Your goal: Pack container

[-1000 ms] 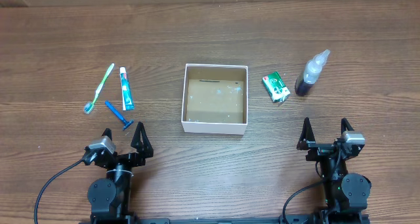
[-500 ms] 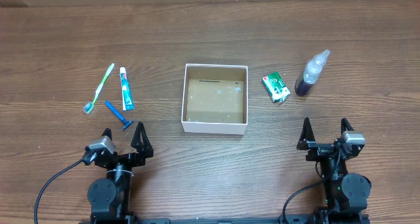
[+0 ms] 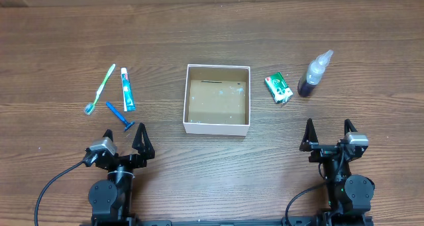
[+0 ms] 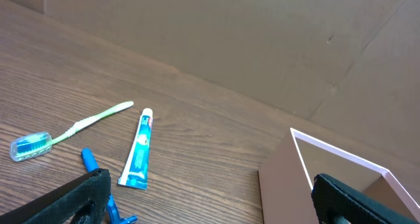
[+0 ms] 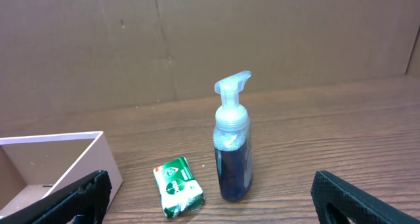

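The container (image 3: 187,100) is a shallow square white box with a brown speckled bottom, empty, at the table's middle; it also shows in the left wrist view (image 4: 282,178) and the right wrist view (image 5: 79,161). Left of it lie a green toothbrush (image 3: 101,88), a toothpaste tube (image 3: 127,89) and a blue razor (image 3: 120,117). Right of it lie a green soap bar (image 3: 278,87) and a dark pump bottle (image 3: 313,74). My left gripper (image 3: 124,138) is open and empty near the razor. My right gripper (image 3: 328,130) is open and empty, in front of the bottle.
The wooden table (image 3: 212,34) stretches around everything. A brown cardboard wall (image 5: 197,33) stands behind the table's far edge. Both arm bases sit at the near edge.
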### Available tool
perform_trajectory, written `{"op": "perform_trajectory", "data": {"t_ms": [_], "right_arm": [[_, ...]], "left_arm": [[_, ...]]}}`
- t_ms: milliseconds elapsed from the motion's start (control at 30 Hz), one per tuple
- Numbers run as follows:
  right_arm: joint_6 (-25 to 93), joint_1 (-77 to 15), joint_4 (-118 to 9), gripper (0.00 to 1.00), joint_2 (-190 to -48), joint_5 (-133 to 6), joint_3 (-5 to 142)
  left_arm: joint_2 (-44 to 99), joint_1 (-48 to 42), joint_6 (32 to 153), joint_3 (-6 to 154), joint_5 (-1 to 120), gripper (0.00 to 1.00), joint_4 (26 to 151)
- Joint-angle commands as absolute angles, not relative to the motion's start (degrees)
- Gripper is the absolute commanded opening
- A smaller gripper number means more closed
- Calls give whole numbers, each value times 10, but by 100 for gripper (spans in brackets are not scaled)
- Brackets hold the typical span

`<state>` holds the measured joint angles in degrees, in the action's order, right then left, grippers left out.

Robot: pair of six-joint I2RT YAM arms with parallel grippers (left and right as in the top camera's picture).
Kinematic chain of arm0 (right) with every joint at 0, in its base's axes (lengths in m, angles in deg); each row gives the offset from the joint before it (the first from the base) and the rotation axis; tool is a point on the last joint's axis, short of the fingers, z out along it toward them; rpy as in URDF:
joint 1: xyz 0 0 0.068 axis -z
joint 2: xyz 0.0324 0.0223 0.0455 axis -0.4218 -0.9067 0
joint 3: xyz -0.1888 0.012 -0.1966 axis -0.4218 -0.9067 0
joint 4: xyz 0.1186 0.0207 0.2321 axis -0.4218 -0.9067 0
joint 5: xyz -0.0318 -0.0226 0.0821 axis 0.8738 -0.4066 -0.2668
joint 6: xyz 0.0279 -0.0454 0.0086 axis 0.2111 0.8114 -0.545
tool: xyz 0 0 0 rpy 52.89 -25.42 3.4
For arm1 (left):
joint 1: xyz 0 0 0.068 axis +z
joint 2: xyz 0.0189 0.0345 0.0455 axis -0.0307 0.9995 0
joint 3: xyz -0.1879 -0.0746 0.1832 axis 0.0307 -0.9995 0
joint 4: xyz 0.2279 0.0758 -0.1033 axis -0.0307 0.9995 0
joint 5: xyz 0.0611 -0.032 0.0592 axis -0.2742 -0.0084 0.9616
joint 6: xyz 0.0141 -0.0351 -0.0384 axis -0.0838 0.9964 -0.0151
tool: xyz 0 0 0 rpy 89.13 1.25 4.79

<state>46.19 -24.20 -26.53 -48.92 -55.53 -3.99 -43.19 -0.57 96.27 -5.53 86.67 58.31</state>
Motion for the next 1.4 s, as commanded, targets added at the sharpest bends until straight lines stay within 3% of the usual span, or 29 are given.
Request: {"op": "perform_trajectory", "data": {"t_ms": [0, 1367], "right_arm": [[464, -238, -262, 100, -483, -552, -46], [457, -239, -261, 100, -483, -574, -46]], "left_arm": [[-437, -1, 949, -57, 870, 100, 583], [-437, -1, 949, -57, 870, 100, 583]]}}
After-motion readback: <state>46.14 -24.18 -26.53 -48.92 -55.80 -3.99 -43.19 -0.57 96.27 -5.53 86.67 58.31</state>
